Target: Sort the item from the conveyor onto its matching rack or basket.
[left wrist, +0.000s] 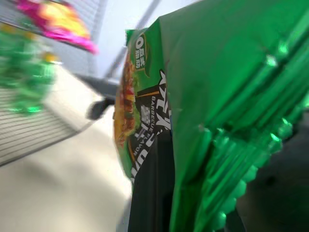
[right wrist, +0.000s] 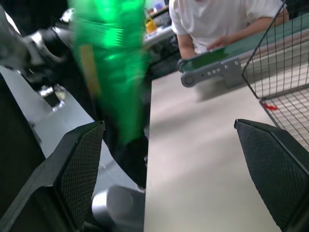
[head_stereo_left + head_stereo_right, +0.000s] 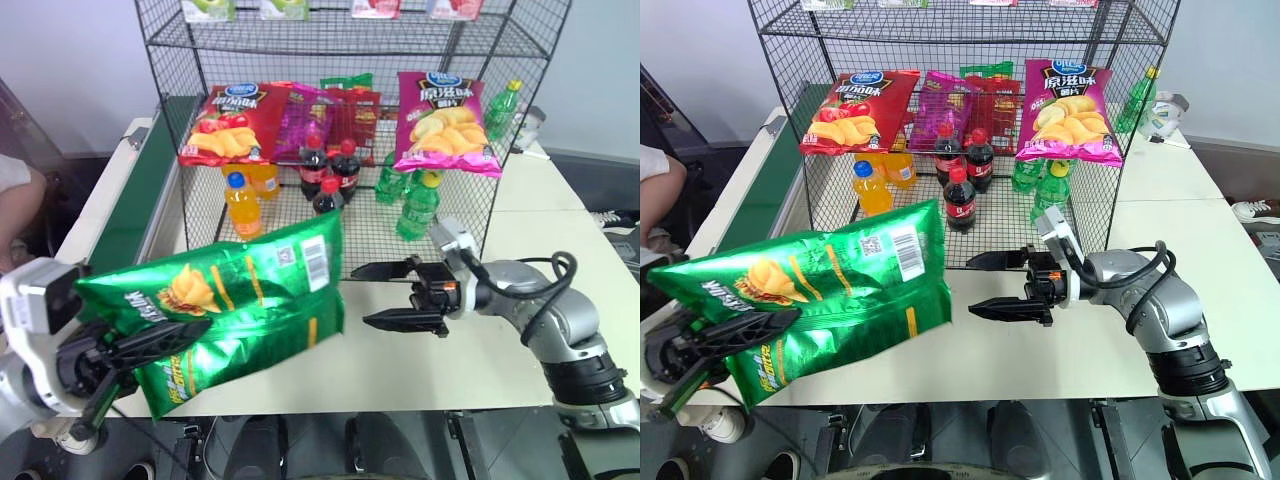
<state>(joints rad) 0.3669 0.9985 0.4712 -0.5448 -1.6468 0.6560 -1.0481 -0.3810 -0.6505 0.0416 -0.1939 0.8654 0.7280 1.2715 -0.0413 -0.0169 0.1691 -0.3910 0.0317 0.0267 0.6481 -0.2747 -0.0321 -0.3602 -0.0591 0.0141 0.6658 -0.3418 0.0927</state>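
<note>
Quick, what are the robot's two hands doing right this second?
Left end effector: closed, holding the green chip bag.
Right end effector: open, holding nothing.

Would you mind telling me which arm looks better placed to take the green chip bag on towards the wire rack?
Probably the right. The right gripper hangs open-jawed beside the green chip bag, facing it, just in front of the black wire rack. The left gripper, shut on the bag, sits farther from the rack.

Chip bag: shiny green, white barcode patch. Rack: black wire grid. Conveyor: dark green belt, cream rails.
</note>
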